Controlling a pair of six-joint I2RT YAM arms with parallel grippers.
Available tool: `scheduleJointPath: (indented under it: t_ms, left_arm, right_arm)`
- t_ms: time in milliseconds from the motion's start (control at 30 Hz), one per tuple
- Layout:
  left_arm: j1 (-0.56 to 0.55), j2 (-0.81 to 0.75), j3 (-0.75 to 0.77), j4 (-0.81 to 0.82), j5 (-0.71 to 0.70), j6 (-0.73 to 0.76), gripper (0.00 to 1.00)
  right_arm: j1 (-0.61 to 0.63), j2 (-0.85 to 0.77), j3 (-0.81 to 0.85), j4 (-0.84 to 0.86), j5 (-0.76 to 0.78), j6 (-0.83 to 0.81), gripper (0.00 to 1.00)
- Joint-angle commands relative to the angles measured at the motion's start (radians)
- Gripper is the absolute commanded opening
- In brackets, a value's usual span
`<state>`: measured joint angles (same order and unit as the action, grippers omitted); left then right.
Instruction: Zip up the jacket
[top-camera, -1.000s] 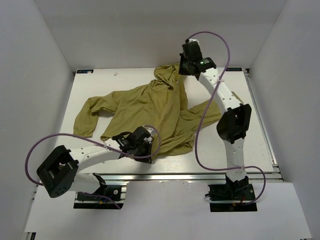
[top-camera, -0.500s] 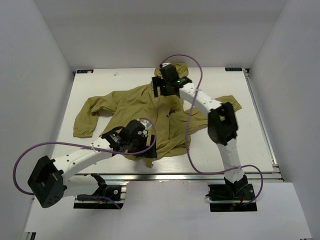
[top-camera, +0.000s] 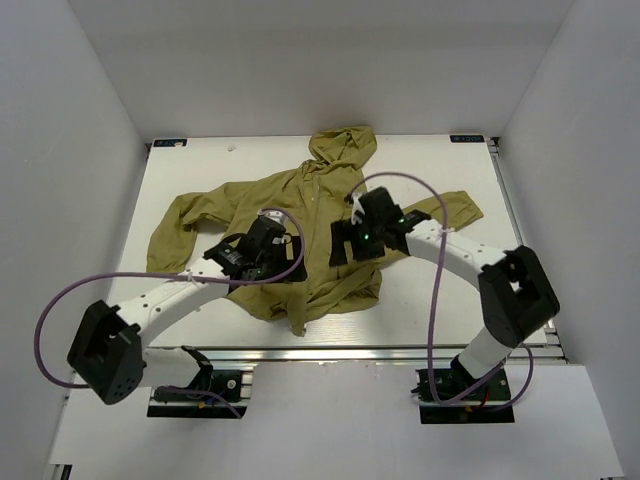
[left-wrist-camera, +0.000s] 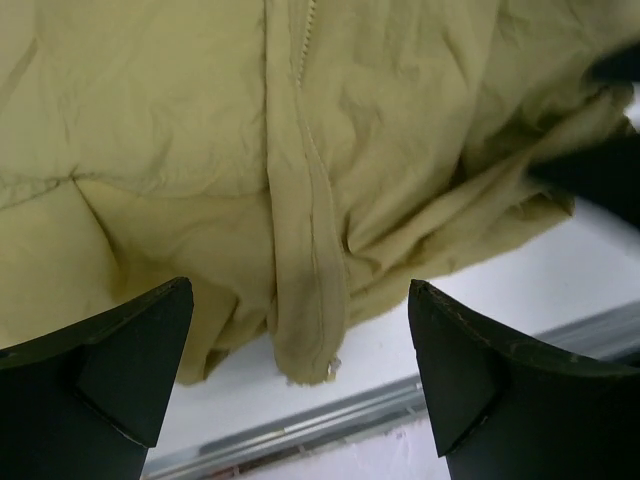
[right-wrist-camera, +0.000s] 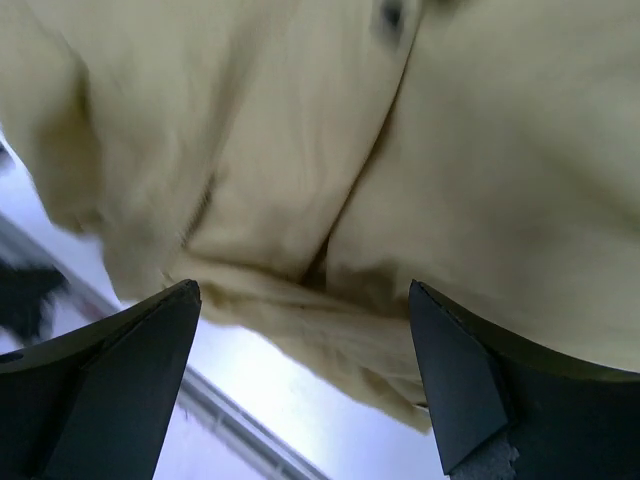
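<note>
Since a moment ago, my right arm (top-camera: 450, 245) has swung back from the hood (top-camera: 343, 145) to the jacket's (top-camera: 300, 215) lower front, and my left arm (top-camera: 170, 300) has edged inward. The jacket lies spread on the worktop (top-camera: 450, 290), hood away from me. Both left jaws and right jaws are spread, holding nothing. They flank the zipper's (left-wrist-camera: 318, 230) bottom end, where I judge closing must start.
</note>
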<state>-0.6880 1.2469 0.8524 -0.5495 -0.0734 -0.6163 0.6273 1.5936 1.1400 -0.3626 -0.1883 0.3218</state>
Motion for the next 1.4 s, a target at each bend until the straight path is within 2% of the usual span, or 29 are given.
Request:
scheduleJointPath:
  t_ms: [0, 67, 200, 400, 533, 633, 667, 867, 1000, 1100, 1200, 1367]
  left_arm:
    - [0.028, 0.051, 0.042, 0.083, -0.029, 0.016, 0.98]
    - [0.089, 0.106, 0.051, 0.098, -0.002, 0.02, 0.98]
    - [0.208, 0.18, 0.011, 0.201, 0.07, 0.041, 0.98]
    - [0.313, 0.298, -0.012, 0.23, 0.147, 0.058, 0.98]
    - [0.324, 0.345, -0.006, 0.287, 0.254, 0.075, 0.98]
    - [0.324, 0.353, 0.008, 0.344, 0.403, 0.089, 0.98]
    - [0.324, 0.352, 0.01, 0.368, 0.453, 0.087, 0.98]
    - [0.323, 0.283, -0.022, 0.364, 0.535, 0.086, 0.98]
    - [0.312, 0.168, -0.101, 0.353, 0.521, 0.06, 0.98]
    - [0.286, 0.095, -0.133, 0.326, 0.448, 0.052, 0.98]
    - [0.257, 0.088, -0.122, 0.3, 0.44, 0.064, 0.98]
    - [0.214, 0.085, -0.119, 0.303, 0.442, 0.07, 0.98]
  right_arm:
    - [0.015, 0.028, -0.077, 0.079, -0.181, 0.034, 0.89]
    - [0.012, 0.035, -0.141, 0.129, -0.166, 0.063, 0.89]
    - [-0.035, 0.065, -0.18, 0.085, -0.059, 0.095, 0.89]
    - [-0.26, 0.075, -0.238, 0.028, 0.079, 0.094, 0.89]
    - [-0.438, 0.107, -0.201, -0.001, 0.133, 0.069, 0.89]
    - [-0.491, 0.129, -0.132, -0.007, 0.124, 0.024, 0.89]
    - [-0.489, 0.123, -0.102, -0.01, 0.109, 0.007, 0.89]
    - [-0.405, -0.03, -0.068, -0.093, 0.078, -0.098, 0.9]
    - [-0.306, -0.212, -0.147, -0.111, 0.053, -0.076, 0.89]
    - [-0.224, -0.3, -0.267, -0.114, 0.043, -0.032, 0.89]
    - [-0.167, -0.342, -0.328, -0.113, 0.015, 0.006, 0.89]
    - [-0.163, -0.345, -0.457, -0.027, -0.046, 0.019, 0.89]
